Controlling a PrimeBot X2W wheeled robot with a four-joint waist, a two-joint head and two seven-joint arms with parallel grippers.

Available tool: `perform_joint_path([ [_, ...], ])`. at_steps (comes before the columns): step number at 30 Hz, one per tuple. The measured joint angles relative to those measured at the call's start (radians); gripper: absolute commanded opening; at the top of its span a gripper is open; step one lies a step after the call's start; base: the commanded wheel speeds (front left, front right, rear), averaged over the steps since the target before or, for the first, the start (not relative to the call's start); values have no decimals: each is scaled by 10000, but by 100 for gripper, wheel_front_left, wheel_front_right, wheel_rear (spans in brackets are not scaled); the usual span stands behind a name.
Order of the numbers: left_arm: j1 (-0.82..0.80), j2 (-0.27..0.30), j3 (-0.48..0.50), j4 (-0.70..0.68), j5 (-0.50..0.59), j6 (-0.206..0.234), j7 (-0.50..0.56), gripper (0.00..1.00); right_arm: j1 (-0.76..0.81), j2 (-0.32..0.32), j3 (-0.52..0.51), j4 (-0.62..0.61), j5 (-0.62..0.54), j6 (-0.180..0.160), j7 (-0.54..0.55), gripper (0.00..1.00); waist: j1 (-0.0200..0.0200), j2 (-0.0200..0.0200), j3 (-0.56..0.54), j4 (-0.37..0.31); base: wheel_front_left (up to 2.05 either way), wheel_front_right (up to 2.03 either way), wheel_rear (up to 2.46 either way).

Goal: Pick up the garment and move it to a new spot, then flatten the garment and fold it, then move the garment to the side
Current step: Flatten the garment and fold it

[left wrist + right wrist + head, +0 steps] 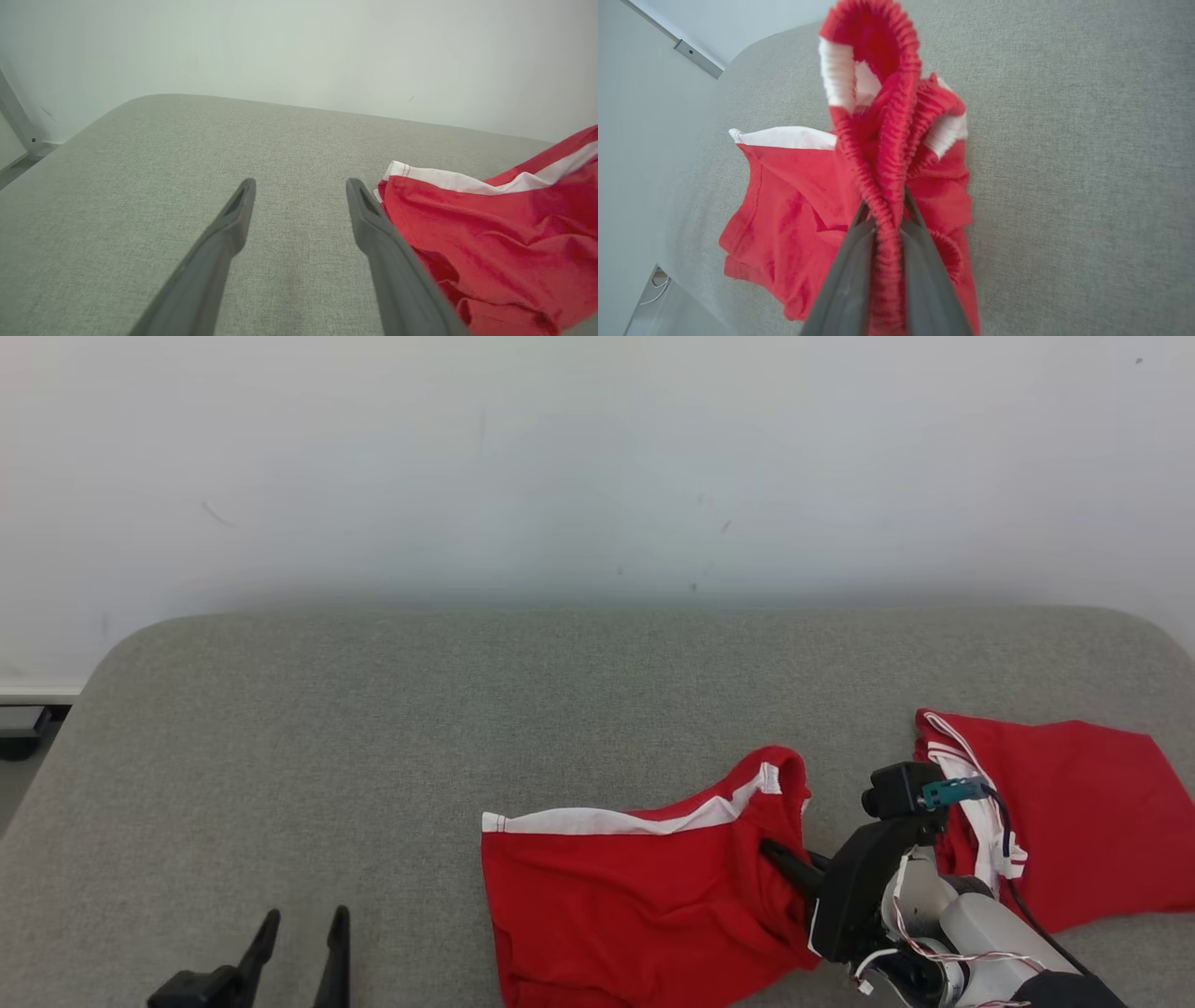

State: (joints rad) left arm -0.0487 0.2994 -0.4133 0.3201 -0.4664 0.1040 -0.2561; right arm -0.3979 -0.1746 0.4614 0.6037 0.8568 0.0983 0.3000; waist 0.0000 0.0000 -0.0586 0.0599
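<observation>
Nearest to me, at the front edge of the grey padded surface [467, 709], the left end effector [306, 919] hovered with its two dark fingers spread wide and nothing between them. From its own wrist camera, the left end effector [301, 186] pointed across bare grey surface [140, 186], and the hem corner of the garment [490, 233] lay just beside its right finger. I could not tell whether they touched.

A little farther in and to the right, the right end effector [780, 859] reached sideways into the red garment [635, 896]. Its wrist view made the grip plain: the right end effector [885, 210] was pinched narrow on the ribbed elastic waistband [887, 140], which bunched up in a loop beyond the fingertips. The rest of the garment [794, 200] sagged down onto the surface [1064, 186].

The garment lay at the front of the surface, right of centre. It was red with a white stripe [616, 821] along its far edge, and it rose to a crumpled ridge where it was gripped. Beyond the right arm, more red cloth [1083, 803] with white trim lay folded in layers near the right edge. The arm hid the part between, so I could not tell whether the two were joined.

Farther back, the surface ran bare to its rounded far edge, and behind it stood a pale wall [597, 457].
</observation>
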Motion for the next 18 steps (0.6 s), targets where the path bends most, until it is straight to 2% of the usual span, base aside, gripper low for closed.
perform_joint_path([
  [10,-20,-199,-198,234,12,-92,0,100,12,426,334,-844,683,90,1020,0,0,0,-61,279,0,0,0],
  [15,-43,-336,-259,332,15,-174,0,100,-31,564,550,-809,759,88,1674,0,0,0,-73,454,0,0,0],
  [18,-200,-458,-345,433,48,-190,0,100,-281,709,575,-625,857,-40,1973,0,0,0,-74,572,0,0,0],
])
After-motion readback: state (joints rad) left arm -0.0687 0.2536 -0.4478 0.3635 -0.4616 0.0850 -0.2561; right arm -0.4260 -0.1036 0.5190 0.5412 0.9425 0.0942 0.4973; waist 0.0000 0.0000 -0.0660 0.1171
